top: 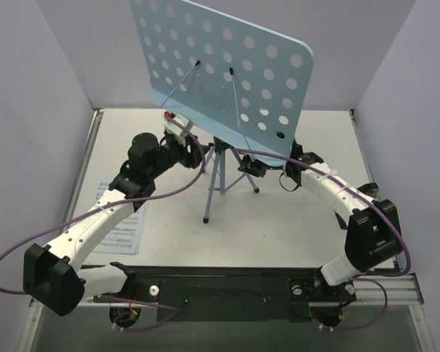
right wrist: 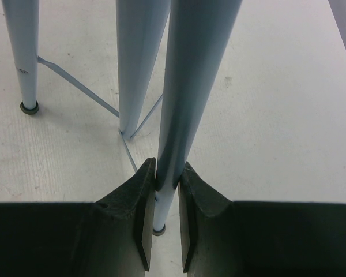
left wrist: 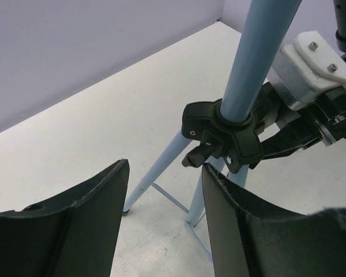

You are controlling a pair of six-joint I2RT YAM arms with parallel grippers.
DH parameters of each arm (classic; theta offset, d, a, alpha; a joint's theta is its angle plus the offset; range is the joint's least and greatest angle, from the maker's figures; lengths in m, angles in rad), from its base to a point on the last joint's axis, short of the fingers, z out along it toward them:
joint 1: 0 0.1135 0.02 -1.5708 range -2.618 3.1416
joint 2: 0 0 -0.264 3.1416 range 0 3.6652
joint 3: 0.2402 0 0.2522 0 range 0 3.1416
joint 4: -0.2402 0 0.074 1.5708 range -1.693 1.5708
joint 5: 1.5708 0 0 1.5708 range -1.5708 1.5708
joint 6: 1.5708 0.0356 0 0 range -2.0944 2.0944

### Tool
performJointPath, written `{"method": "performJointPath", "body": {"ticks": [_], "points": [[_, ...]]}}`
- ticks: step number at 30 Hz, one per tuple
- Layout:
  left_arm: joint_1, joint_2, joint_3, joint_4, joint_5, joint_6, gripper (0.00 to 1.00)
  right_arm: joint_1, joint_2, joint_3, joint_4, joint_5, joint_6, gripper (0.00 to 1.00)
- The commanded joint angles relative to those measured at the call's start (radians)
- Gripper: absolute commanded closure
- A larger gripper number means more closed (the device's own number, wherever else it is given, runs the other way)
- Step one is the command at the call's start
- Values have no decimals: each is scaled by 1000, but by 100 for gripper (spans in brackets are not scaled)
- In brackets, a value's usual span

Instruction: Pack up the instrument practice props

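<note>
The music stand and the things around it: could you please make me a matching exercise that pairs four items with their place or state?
Column 1
1. right gripper
2. left gripper
3. sheet-music page
4. black collar

Column 2
A. lying flat at the left side of the table
B. open, holding nothing
C. around the light-blue pole
D. shut on a tripod leg

Pairs: 1-D, 2-B, 3-A, 4-C
</note>
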Motion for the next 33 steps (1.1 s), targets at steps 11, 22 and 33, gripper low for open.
{"method": "performJointPath", "body": {"ticks": [11, 22, 33], "points": [[16, 1, 120, -9, -51, -98, 36, 29, 50, -39, -184, -8, -24, 99], [19, -220, -108, -206, 97, 121, 32, -94, -30, -15, -37, -145, 399, 25], [-51, -193, -219, -250, 157, 301, 35, -149, -82, -21, 534, -241, 964, 14]]}}
